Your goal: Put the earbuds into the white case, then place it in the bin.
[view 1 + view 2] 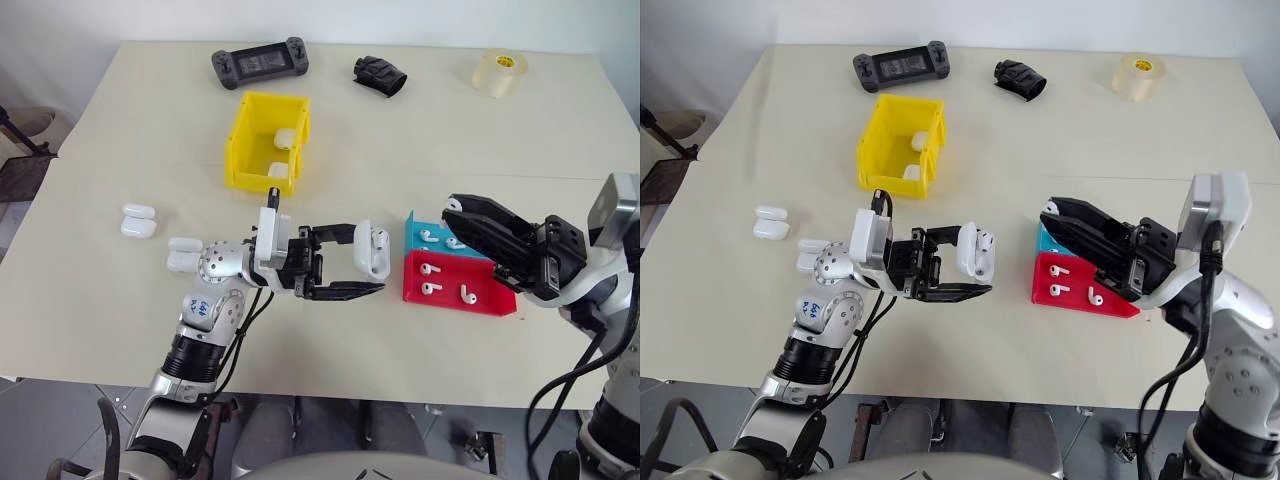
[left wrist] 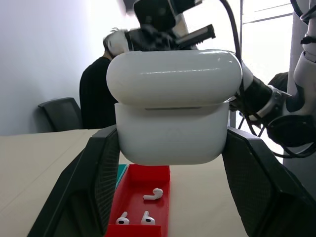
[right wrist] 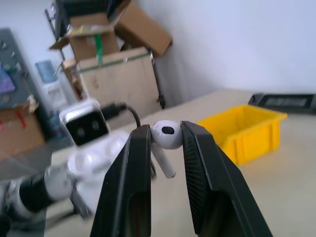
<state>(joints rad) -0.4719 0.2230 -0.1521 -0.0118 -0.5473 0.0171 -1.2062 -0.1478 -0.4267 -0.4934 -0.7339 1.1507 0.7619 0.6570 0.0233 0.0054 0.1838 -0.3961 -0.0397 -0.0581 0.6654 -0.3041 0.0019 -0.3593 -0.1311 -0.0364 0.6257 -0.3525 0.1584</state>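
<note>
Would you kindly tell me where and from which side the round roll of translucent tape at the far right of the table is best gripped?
Judging by its pose, the roll of translucent tape is best taken from straight above, one finger down its open centre hole and the other outside, pinching the ring's wall. It lies flat on the beige table with the hole facing up, and nothing stands close beside it.
</note>
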